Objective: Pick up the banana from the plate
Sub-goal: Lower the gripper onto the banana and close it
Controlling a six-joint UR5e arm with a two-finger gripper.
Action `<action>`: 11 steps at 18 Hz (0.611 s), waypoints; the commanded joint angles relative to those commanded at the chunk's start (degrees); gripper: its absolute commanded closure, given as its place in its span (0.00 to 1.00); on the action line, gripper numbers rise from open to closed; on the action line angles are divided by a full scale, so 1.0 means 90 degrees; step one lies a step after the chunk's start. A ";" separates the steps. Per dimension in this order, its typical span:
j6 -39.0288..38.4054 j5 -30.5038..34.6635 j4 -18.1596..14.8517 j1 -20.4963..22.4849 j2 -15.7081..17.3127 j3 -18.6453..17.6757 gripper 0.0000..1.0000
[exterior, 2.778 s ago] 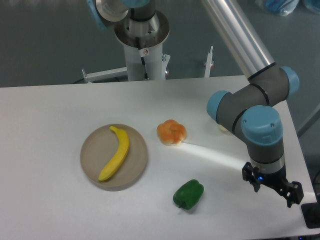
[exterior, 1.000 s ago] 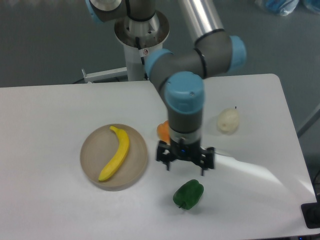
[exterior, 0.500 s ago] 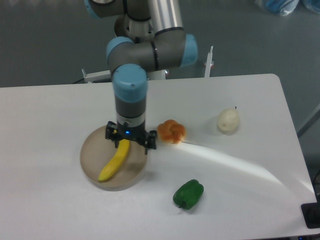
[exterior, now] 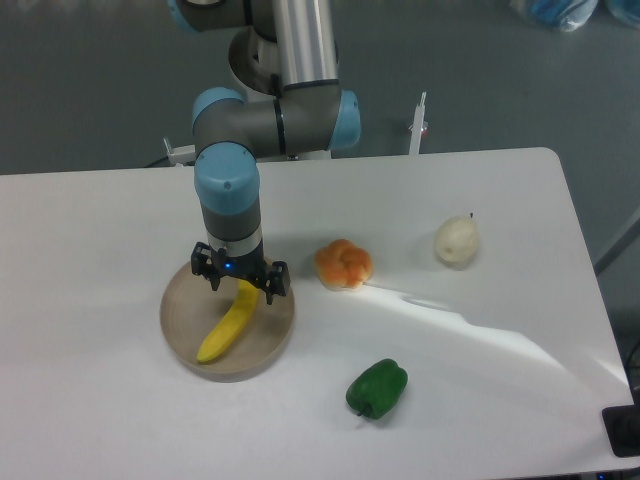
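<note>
- The banana (exterior: 226, 326) — bright yellow.
- The plate (exterior: 185, 318) — plain beige-tan, no pattern.
- The gripper (exterior: 240, 282) — black, with a small blue light.
- The arm (exterior: 228, 190) — grey tubes, light blue joint caps.
- The bun (exterior: 343, 264) — orange, knotted.
- The bell pepper (exterior: 377, 389) — dark green.
- The pale fruit (exterior: 457, 241) — cream, with a dark stem.
- The table (exterior: 90, 230) — white.

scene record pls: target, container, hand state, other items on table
target: banana, lying on the plate, upper end hidden under the hand
container: plate, left half of the table
hand: open, over the banana's upper end; contact cannot be told
other items: orange bun right of plate, green pepper near front edge, pale round item far right
</note>
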 joint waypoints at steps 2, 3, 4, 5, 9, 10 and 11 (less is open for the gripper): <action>0.0020 0.0107 0.0079 -0.0040 -0.0147 0.0068 0.00; 0.0049 0.0108 0.0079 -0.0040 -0.0176 0.0069 0.00; 0.0097 0.0108 0.0089 -0.0040 -0.0186 0.0059 0.00; 0.0127 0.0108 0.0080 -0.0049 -0.0186 0.0059 0.00; 0.0137 0.0127 0.0079 -0.0079 -0.0215 0.0049 0.00; 0.0137 0.0147 0.0079 -0.0079 -0.0245 0.0059 0.07; 0.0137 0.0147 0.0079 -0.0079 -0.0245 0.0049 0.17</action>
